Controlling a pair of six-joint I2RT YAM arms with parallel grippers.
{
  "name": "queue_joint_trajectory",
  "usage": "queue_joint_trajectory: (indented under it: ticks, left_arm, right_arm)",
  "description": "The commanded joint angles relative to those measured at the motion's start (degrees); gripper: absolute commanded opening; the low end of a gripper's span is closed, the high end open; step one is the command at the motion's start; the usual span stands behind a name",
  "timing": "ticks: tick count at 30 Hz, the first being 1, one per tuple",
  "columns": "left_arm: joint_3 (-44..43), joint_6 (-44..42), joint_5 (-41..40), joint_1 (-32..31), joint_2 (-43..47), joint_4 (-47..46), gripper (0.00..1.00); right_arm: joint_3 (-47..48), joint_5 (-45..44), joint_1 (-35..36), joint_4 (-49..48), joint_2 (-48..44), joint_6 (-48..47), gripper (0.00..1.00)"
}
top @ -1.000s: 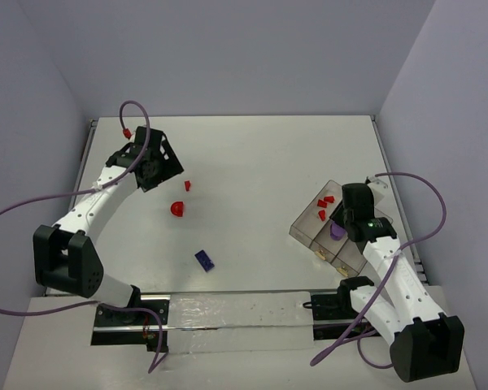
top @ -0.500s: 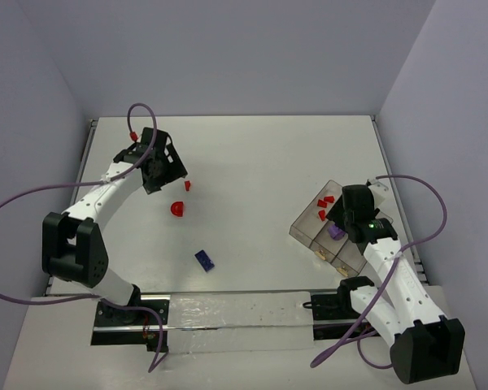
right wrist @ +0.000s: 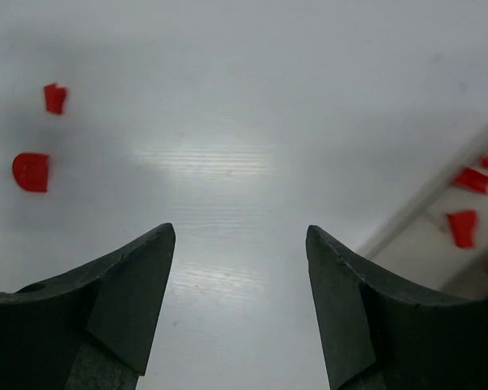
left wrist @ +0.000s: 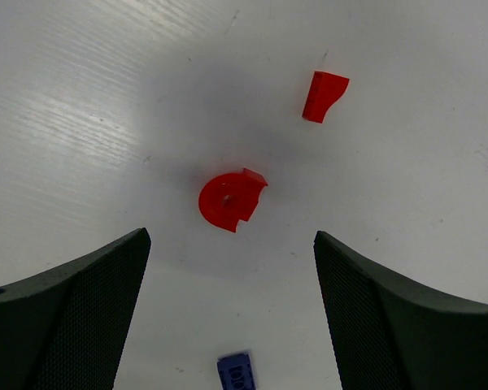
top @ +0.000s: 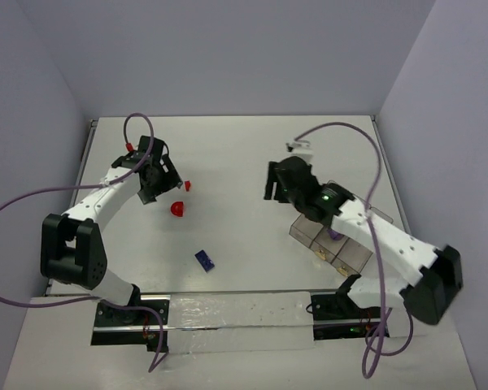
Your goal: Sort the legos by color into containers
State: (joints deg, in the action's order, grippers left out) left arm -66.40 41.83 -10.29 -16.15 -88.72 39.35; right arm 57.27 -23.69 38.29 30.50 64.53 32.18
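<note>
A red half-disc [top: 176, 209] and a tiny red piece [top: 187, 185] lie on the white table at the left. A dark blue-violet brick [top: 204, 260] lies nearer the front. My left gripper [top: 161, 193] is open and empty, just left of the half-disc. In the left wrist view, the half-disc [left wrist: 230, 199] lies just ahead of the open gripper [left wrist: 229, 244], with the tiny red piece [left wrist: 324, 96] beyond and the blue brick [left wrist: 236, 372] below. My right gripper [top: 276, 191] is open and empty over bare table, left of the clear tray [top: 354, 258]. A light purple brick [top: 335, 234] lies in the tray.
In the right wrist view, the tray's rim [right wrist: 431, 191] is at the right with several red pieces [right wrist: 462, 227] inside. The half-disc [right wrist: 31, 171] is far left there. My right arm covers part of the tray from above. Walls close the table's back and sides.
My right arm has swung from over the tray out to the left, above the table's middle. My left gripper has shifted slightly toward the red half-disc.
</note>
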Motion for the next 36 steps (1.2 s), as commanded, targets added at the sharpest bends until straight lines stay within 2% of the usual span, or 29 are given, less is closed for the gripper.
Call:
queue_joint_trajectory:
  ticks: [1,4,9,14,18,20,23,27,36]
  left_arm:
    - [-0.17,1.96,-0.49,4.31,5.50,1.43,0.89]
    - [0.13,2.77,0.67,8.63,7.14,2.05,0.89]
    - [1.45,1.20,4.51,13.52,9.17,0.73,0.86]
    - [2.21,-6.46,9.57,12.12,8.37,-3.61,0.85]
    - [-1.22,-9.87,3.91,5.22,2.88,-1.78,0.83]
    - [-3.60,-10.01,2.57,3.19,0.46,-2.99,0.78]
    - [-4.52,-10.21,4.76,2.07,-2.89,-5.47,0.77]
    - [-8.44,-10.89,3.11,-0.51,-9.39,-5.16,0.77]
    - [-11.59,-11.59,1.36,-1.78,-17.54,-8.15,0.66]
  right_arm:
    - [9.39,-3.50,9.18,-4.06,14.57,-1.86,0.73]
    - [16.73,0.41,11.16,-6.62,24.22,-2.73,0.72]
    - [23.62,4.38,11.36,-8.25,31.16,-1.59,0.69]
    - [21.79,5.87,11.25,-10.78,29.66,-0.97,0.68]
    - [17.37,4.90,9.43,-11.43,25.92,0.33,0.68]
    - [14.52,5.05,7.92,-11.25,22.42,0.74,0.68]
    - [11.83,3.95,6.39,-10.29,18.70,0.90,0.68]
    - [9.71,2.86,5.22,-9.50,14.96,1.13,0.68]
    - [9.18,2.52,4.60,-8.28,13.52,0.87,0.69]
